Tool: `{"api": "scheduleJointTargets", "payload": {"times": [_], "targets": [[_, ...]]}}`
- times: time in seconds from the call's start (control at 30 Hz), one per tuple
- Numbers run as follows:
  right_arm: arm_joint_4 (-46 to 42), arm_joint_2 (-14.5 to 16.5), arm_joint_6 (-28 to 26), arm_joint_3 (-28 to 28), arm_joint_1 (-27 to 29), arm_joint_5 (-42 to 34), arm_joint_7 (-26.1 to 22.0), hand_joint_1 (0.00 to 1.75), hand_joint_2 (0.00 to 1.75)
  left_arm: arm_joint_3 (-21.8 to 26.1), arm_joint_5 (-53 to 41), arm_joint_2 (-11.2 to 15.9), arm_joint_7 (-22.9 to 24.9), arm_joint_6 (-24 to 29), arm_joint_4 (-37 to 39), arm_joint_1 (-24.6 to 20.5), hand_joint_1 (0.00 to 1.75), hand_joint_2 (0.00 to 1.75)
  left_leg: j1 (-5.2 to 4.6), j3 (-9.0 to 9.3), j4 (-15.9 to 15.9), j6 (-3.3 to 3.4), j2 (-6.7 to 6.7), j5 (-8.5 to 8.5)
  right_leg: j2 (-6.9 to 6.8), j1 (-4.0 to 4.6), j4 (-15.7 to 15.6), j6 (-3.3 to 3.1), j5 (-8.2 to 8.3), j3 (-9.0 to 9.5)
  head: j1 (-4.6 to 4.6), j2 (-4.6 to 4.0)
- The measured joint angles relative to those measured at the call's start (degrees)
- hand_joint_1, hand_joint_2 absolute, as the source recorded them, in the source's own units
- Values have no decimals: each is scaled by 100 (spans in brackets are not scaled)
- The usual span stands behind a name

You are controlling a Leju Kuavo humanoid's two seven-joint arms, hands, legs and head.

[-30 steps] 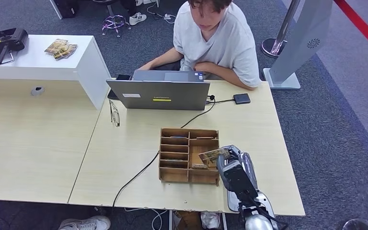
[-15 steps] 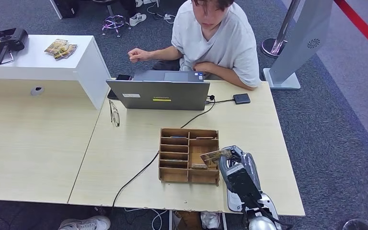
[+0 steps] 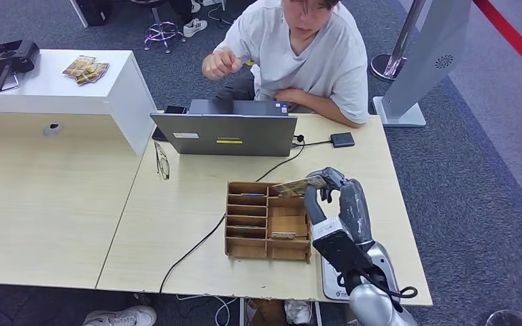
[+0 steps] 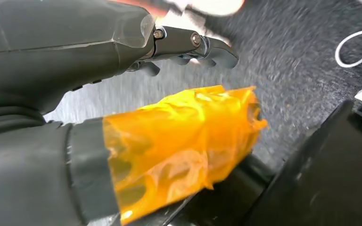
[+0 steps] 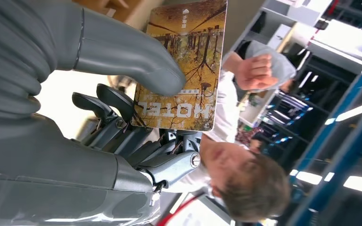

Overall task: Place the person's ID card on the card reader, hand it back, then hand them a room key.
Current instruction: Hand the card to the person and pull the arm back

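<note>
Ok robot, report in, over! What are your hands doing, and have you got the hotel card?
Right hand pinches the room key card, lifted above the wooden organizer. Left hand holds nothing, fingers apart. Person's hand raised beyond the laptop, nothing between.

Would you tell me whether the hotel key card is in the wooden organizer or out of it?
Out: the right hand pinches the key card above the wooden organizer.

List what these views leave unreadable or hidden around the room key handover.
- Room key: the right hand's thumb covers part of its face in the right wrist view; too small to read in the head view.
- Left hand: blurred in the left wrist view.
- Organizer: slot contents too small in the head view.
</note>
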Motion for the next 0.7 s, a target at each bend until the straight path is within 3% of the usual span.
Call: {"api": "scheduleJointTargets", "payload": {"times": [0.1,0.17,0.7], "targets": [[62,9,8,203,-420,117,111,175,175,-67,-1612,25,181,120,-1,-61,0,0,0,1,0,-3,0,2,0,0,1,-2,1,0,-1,0],[130,31,20,326,-683,202,212,175,175,-95,-2101,37,300,116,-1,-104,0,0,1,1,0,-5,-1,3,-1,1,2,-2,2,0,-1,0],[805,602,168,890,-1719,860,818,175,175,-126,-2958,3,815,-145,-11,-265,0,0,2,0,-3,-6,-3,4,-3,2,2,-2,1,-1,-1,0]]}}
